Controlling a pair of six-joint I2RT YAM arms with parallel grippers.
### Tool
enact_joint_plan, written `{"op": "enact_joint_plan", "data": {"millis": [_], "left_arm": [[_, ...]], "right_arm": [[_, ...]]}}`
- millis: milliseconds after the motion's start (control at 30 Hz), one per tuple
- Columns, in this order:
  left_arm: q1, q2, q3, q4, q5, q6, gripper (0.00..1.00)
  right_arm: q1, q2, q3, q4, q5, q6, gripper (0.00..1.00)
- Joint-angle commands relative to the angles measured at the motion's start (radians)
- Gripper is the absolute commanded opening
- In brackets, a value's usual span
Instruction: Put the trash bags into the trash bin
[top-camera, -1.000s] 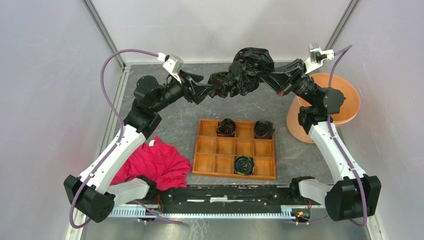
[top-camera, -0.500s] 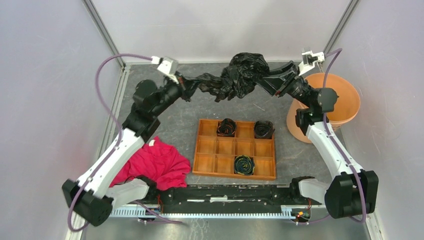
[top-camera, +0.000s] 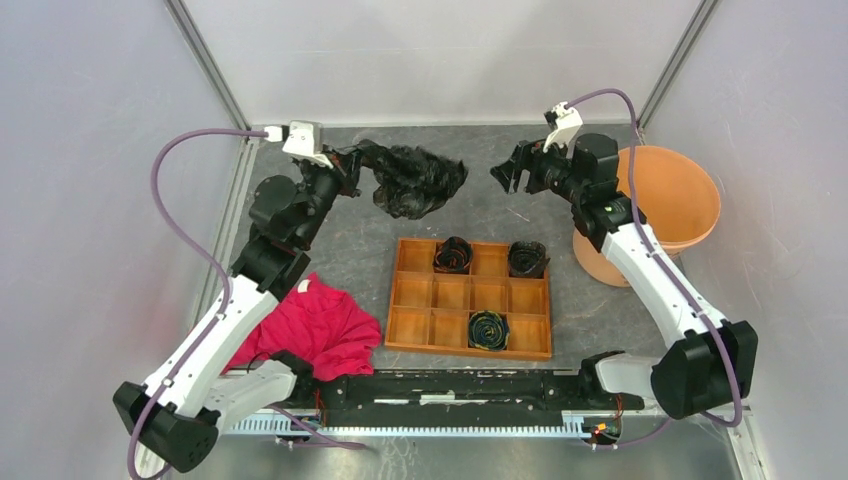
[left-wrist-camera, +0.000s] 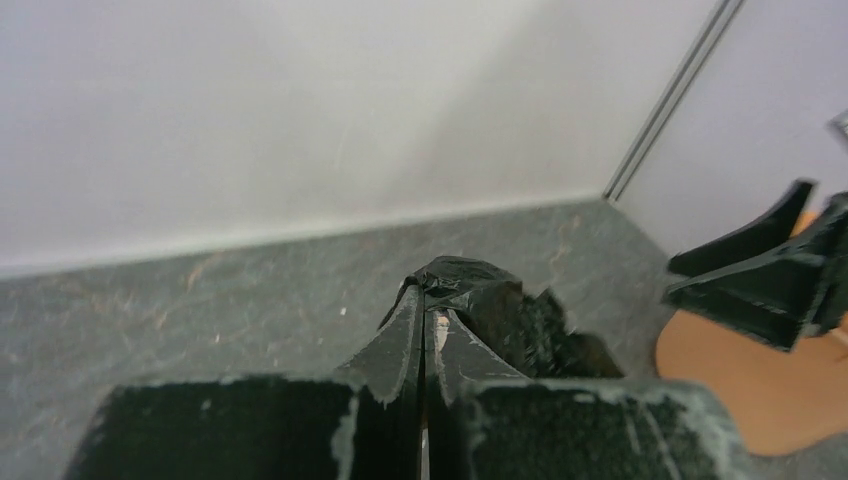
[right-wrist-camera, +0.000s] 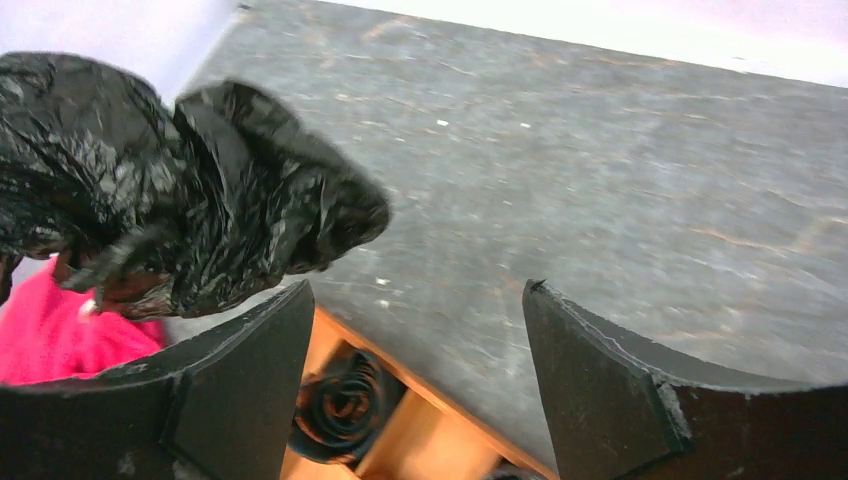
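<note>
The left claw (left-wrist-camera: 425, 300) is pressed together, pinching a fold of the large, wrinkly, glossy black plastic trash bag (left-wrist-camera: 490, 310). Seen from above, this claw (top-camera: 350, 162) is over the far left part of the grey table (top-camera: 560, 320), and the bag (top-camera: 415, 180) bunches in a crumpled heap just to its right. Whether the heap touches the table cannot be told.

The right claw (right-wrist-camera: 415, 340) is spread wide with nothing between its fingers. It points towards the bag (right-wrist-camera: 190, 190) across an open gap.

Behind the right arm, the round terracotta-orange plastic trash bin (top-camera: 690, 200) is well apart from the bag. Nearer the arm bases are a flat wooden tray of square compartments (top-camera: 440, 330) with three small dark rolls (top-camera: 453, 254), and a red-pink cloth garment (top-camera: 310, 325).
</note>
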Motion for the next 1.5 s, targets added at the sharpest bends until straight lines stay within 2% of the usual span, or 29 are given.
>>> {"op": "enact_joint_plan", "data": {"millis": [0, 133, 233, 333, 533, 733, 833, 900, 1000, 1133, 1200, 1267, 1367, 1467], "left_arm": [[0.002, 0.029, 0.054, -0.048, -0.048, 0.039, 0.02], [0.002, 0.044, 0.061, -0.058, -0.044, 0.038, 0.02], [0.002, 0.052, 0.058, -0.058, -0.049, 0.041, 0.02], [0.001, 0.062, 0.058, -0.058, -0.045, 0.041, 0.02], [0.002, 0.067, 0.058, -0.058, -0.021, 0.043, 0.02], [0.001, 0.067, 0.059, -0.057, -0.010, 0.039, 0.02], [0.001, 0.067, 0.063, -0.060, 0.001, 0.034, 0.02], [0.001, 0.064, 0.064, -0.060, 0.007, 0.030, 0.02], [0.002, 0.061, 0.064, -0.060, 0.006, 0.032, 0.02], [0.002, 0.058, 0.066, -0.061, 0.010, 0.029, 0.02], [0.001, 0.057, 0.066, -0.060, 0.017, 0.025, 0.02], [0.001, 0.058, 0.067, -0.061, 0.022, 0.022, 0.02], [0.001, 0.057, 0.067, -0.060, 0.037, 0.014, 0.02], [0.002, 0.060, 0.067, -0.058, 0.050, 0.008, 0.02]], "right_arm": [[0.017, -0.065, 0.058, -0.091, 0.146, -0.149, 0.84], [0.117, -0.005, 0.052, -0.055, 0.029, -0.110, 0.86], [0.216, 0.059, 0.029, 0.086, -0.092, -0.034, 0.88], [0.322, 0.116, 0.032, 0.200, -0.134, 0.010, 0.92], [0.514, 0.189, 0.154, 0.166, 0.153, -0.172, 0.93], [0.614, 0.162, 0.036, 0.421, 0.347, -0.096, 0.93], [0.680, 0.181, 0.009, 0.510, 0.495, -0.086, 0.92], [0.698, 0.212, 0.023, 0.526, 0.577, -0.086, 0.88], [0.705, 0.241, 0.015, 0.561, 0.588, -0.038, 0.75], [0.736, 0.256, -0.045, 0.680, 0.641, -0.055, 0.64], [0.739, 0.287, -0.018, 0.667, 0.652, -0.063, 0.58], [0.743, 0.329, 0.017, 0.649, 0.658, -0.078, 0.60], [0.753, 0.388, 0.070, 0.627, 0.708, -0.100, 0.72], [0.758, 0.420, 0.085, 0.653, 0.797, -0.118, 0.70]]}}
